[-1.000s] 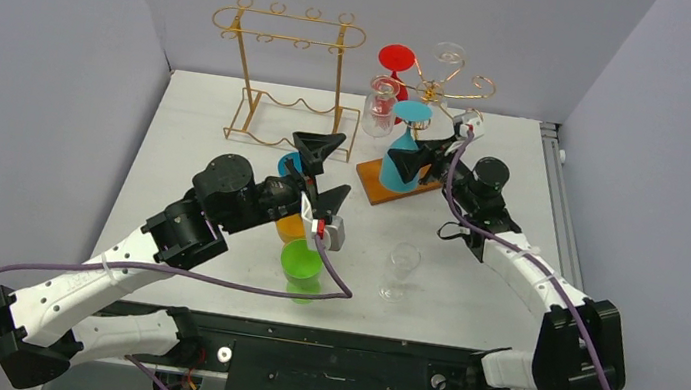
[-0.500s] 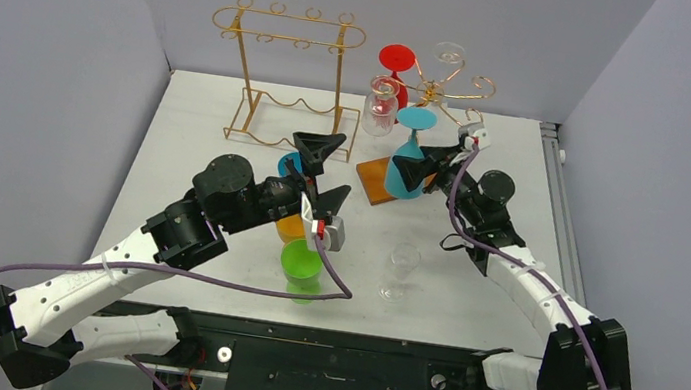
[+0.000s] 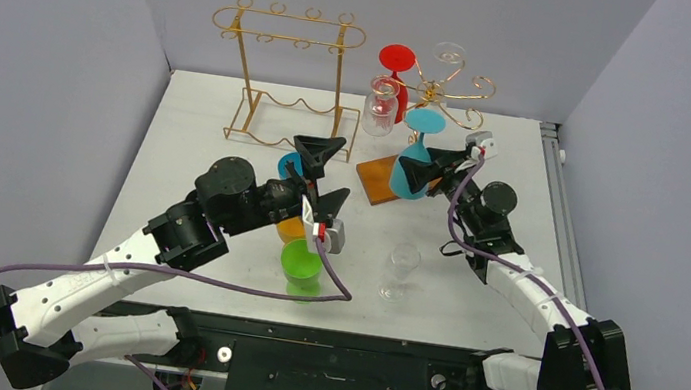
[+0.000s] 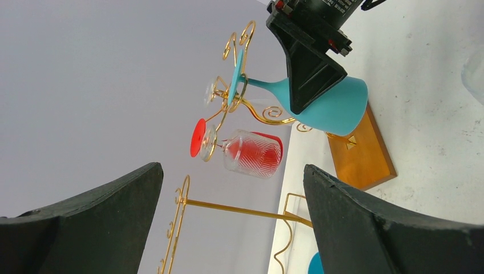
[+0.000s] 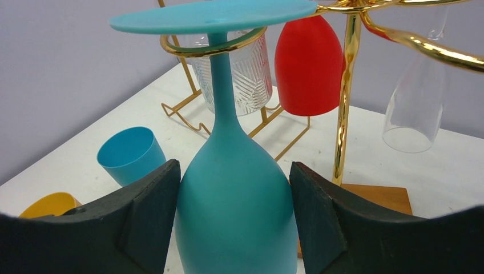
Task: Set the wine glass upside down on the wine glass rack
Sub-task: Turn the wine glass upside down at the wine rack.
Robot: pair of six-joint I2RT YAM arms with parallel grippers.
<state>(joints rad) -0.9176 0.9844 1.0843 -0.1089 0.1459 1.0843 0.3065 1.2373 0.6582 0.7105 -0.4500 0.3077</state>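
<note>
Overhead view: white tabletop (image 3: 228, 139) w/ two robot arms reaching in from the near edge.

R tool (image 3: 417, 174) is pinching the bowl of a teal wine glass (image 5: 234, 188), one black finger on each side. The glass is upside down, bowl low and foot up. It is at the gold spiral wine glass rack (image 3: 433, 91), which stands back-right of centre on a wooden base (image 3: 372, 180). In the R wrist view the stem runs up through a gold ring (image 5: 182, 51) on one rack arm. The flat teal foot sits just above that ring; can't tell if it rests on the ring or is a touch clear.

Three more glasses hang upside down on the same rack: a red glass (image 5: 308, 63), a clear patterned glass (image 5: 240, 74) behind the teal stem, and a plain clear glass (image 5: 414, 108) to the R.

L tool (image 3: 324, 172) is spread wide, nothing btwn its fingers, raised near the tabletop centre. Cups sit by it: a blue cup (image 3: 288, 163), an orange cup (image 3: 291, 228) partly hidden under the tool, and a green cup (image 3: 300, 262) nearest the front.

A small clear stemmed glass (image 3: 401, 268) stands upright on the tabletop btwn the two arms, toward the front. A tall gold wire rack (image 3: 286, 41) w/ hooks stands at back-left, nothing hanging on it.
</note>
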